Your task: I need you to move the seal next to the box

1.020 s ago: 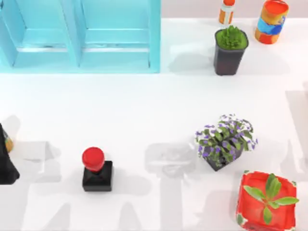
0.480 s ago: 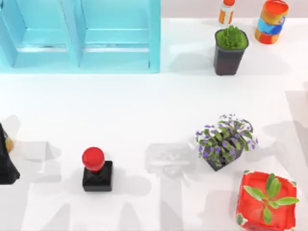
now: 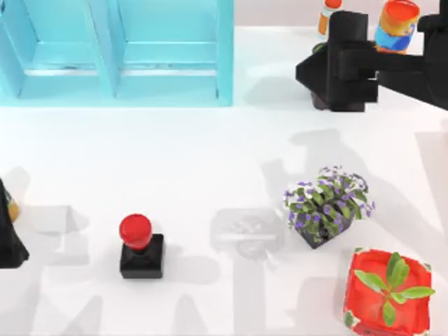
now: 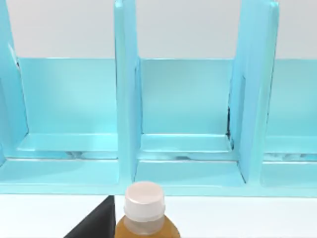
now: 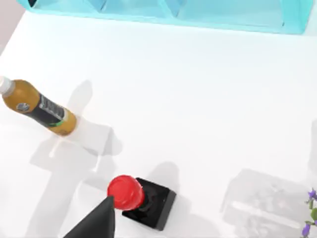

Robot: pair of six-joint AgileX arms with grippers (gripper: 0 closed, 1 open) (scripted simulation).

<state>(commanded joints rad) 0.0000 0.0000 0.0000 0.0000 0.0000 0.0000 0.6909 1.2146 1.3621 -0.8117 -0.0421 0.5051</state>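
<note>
White tabletop (image 3: 210, 154) forms the work surface, with a light-blue cabinet (image 3: 115, 52) occupying the upper left of the top view. The seal (image 3: 141, 246), a black square block topped by a round red knob, stands upright in the lower left of the frame, free of any contact. The box (image 3: 386, 292), bright red with a green broad-leaved plant, sits in the lower right corner, well apart from the seal. Between them, nearer the box, stands a dark pot of purple flowers (image 3: 327, 205). The right gripper (image 3: 334, 68) is at the upper right of the top view, above the table and in front of a dark pot with a green plant; whether its fingers are apart or together cannot be told. Its wrist camera looks down on the seal (image 5: 140, 197) and on a brown bottle (image 5: 39, 108) standing near it. The left arm is parked at the left edge of the frame; its gripper state cannot be told either, and its wrist view faces the cabinet (image 4: 158, 124) with a bottle cap (image 4: 144, 200) in the foreground. Judged progress: nothing is grasped, and the seal has not been relocated. Approach, grasp, transfer across the table and placement beside the box all remain.
</note>
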